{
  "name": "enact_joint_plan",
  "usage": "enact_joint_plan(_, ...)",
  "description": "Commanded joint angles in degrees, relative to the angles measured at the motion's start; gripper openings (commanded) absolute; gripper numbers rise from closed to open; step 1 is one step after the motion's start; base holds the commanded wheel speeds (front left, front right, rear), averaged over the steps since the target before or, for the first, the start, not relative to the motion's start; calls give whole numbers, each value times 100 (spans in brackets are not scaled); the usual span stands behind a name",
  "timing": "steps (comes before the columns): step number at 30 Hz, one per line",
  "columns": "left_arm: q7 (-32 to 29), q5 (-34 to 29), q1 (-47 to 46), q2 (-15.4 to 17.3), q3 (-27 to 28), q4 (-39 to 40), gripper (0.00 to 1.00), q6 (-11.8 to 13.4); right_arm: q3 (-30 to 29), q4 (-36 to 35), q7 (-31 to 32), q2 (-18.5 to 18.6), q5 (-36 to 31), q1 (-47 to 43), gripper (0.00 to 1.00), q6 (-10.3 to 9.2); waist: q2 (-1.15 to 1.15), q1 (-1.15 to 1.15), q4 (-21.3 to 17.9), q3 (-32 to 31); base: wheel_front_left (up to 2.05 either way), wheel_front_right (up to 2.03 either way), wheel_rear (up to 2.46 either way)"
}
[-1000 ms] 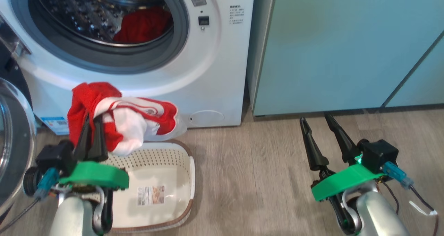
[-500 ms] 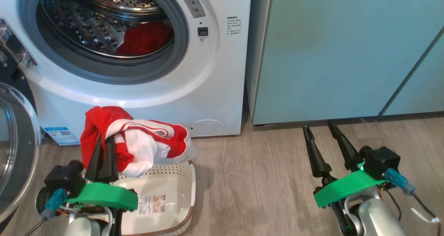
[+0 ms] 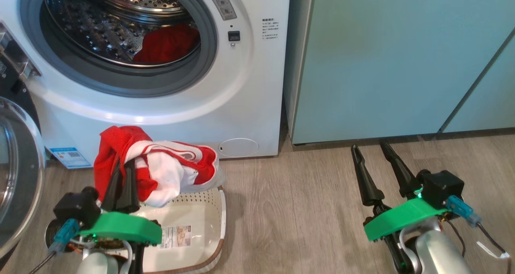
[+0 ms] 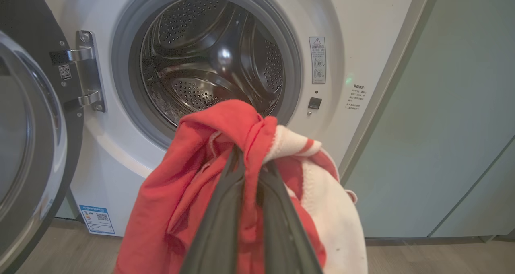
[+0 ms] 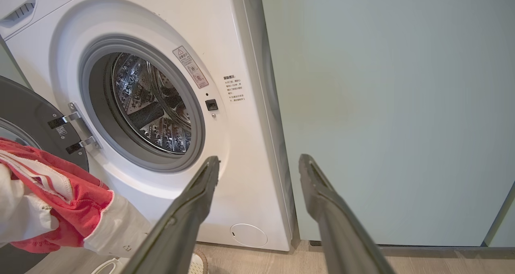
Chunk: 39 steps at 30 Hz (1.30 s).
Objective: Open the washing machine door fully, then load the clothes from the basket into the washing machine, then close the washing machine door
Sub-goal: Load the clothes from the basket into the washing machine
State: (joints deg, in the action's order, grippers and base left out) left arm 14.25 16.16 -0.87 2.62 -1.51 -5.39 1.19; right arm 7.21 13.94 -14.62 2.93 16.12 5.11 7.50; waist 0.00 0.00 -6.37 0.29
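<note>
My left claw [image 3: 122, 169] is clamped on the clothes [image 3: 165, 171], bunched with the long side running left-right, over the basket [image 3: 193, 199] below the washing machine [image 3: 249, 97] opening; right claw [image 3: 368, 145] wide apart, empty.

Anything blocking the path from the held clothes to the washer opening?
Nothing visible. The left gripper holds the clothes below the opening of the washing machine. The washing machine door is swung aside to the left. A red garment lies inside the drum, past the mouth.
</note>
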Motion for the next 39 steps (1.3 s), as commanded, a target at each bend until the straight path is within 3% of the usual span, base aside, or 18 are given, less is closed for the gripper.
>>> enact_joint_plan(1, 74, 60, -302, 26, 218, 188, 0, 1, 138, -212, -38, -5, -1, 111, 100, -1, 0, 0, -22, 30, 0, 0, 0)
enact_joint_plan(12, 74, 40, -882, 26, 506, 212, 0, -134, 169, -266, -37, -5, -76, 248, 100, -1, 0, 0, -228, 546, 0, 0, 0)
enact_joint_plan(25, 74, -376, -3291, 43, 1696, -145, 0, -576, 307, -391, -36, -5, -43, 679, 100, -1, 0, 0, -656, 2021, 0, 0, 0)
enact_joint_plan(32, 74, -655, -4647, 404, 2120, -737, 0, -736, 391, -489, -37, -5, 127, 916, 100, -1, 0, 0, -973, 2743, 0, 0, 0)
enact_joint_plan(39, 74, -905, -5895, 942, 1939, -1684, 0, -818, 518, -601, -37, -5, 331, 1132, 100, -1, 0, 0, -1192, 3385, 0, 0, 0)
